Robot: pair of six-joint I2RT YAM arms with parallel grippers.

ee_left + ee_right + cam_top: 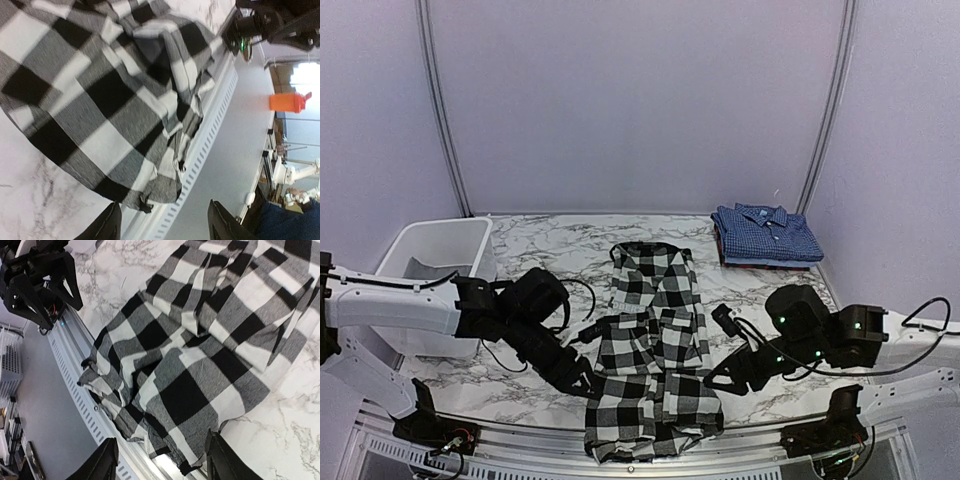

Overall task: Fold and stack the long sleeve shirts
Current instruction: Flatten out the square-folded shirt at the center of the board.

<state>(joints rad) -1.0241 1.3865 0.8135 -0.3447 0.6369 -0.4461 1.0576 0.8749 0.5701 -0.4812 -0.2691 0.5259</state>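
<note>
The black-and-white check shirt [655,340] lies in a long, narrow strip down the middle of the desk [550,240], running from 12 o'clock to 6 o'clock, with its rumpled near end spilling over the 6 o'clock edge. The blue shirt [767,232] sits folded at about 1 o'clock, well apart from it. A white bin [438,224] stands at 9 o'clock. The left hand [590,384] sits at the strip's 9 o'clock side and the right hand [714,380] at its 3 o'clock side, both low by the near end. Each hand is released: the left fingers [111,225] are spread with nothing between them, and the right fingers [220,457] are spread too, with only the hem lying loose beside one of them. The lengthwise fold looks finished, so the cross-fold seems to be the step in hand. Next, each hand would likely need to leave the near end lying and take its side of the strip farther toward 12 o'clock, keeping both sides level so the layers do not skew.
</note>
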